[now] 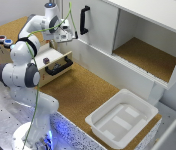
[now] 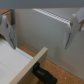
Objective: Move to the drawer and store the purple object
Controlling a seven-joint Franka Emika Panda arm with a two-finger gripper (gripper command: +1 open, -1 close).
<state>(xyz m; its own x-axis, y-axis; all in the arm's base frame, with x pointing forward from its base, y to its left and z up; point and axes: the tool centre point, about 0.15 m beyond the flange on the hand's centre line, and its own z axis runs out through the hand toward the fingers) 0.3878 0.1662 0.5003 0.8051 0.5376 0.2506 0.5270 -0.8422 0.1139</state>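
Pincer (image 1: 68,36): spread wide, holding nothing, above the drawer (image 1: 58,65). Purple object (image 1: 46,60): inside the drawer; drawer open.

Pale drawer (image 1: 58,64) open, purple object (image 1: 46,60) inside.

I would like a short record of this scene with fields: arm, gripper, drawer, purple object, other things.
arm: white arm, reaching over the wooden box
gripper: gripper open, holding nothing, above the drawer
drawer: drawer pulled open, black bar handle on its front
purple object: small dark purple object lying inside the drawer
other things: white tub on the cork counter, empty; white cabinet with its door open; buttons on top of the box
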